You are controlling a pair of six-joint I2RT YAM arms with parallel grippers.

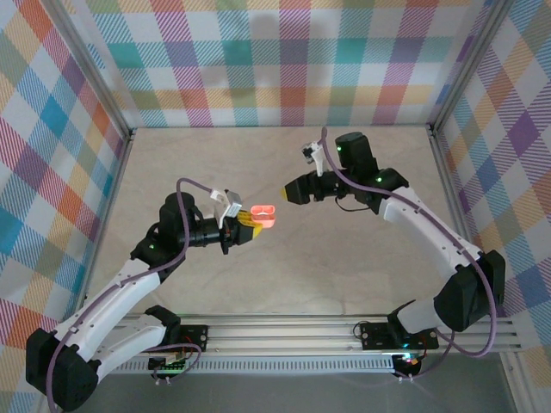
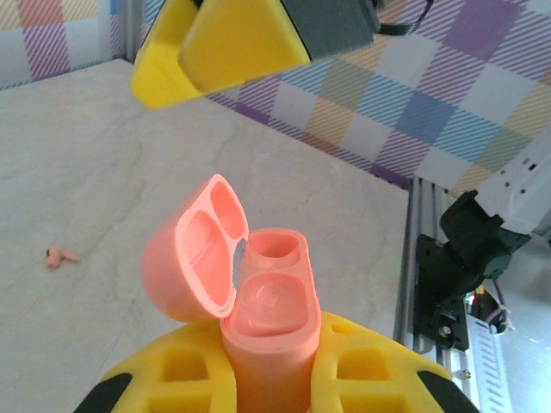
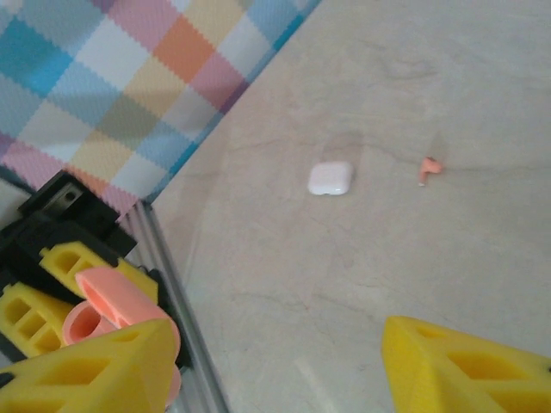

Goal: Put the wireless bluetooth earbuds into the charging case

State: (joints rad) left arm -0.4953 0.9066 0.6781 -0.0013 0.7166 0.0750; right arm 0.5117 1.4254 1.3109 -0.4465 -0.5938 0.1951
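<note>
L claw point(image 2: 269, 379) on pink case point(image 2: 269, 297) (lid open), pink earbud point(image 2: 60, 256) well apart

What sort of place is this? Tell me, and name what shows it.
Probably a robot test cell: plaid walls on a metal frame, a marble-look tabletop, and a left arm and right arm bolted to a rail.
</note>
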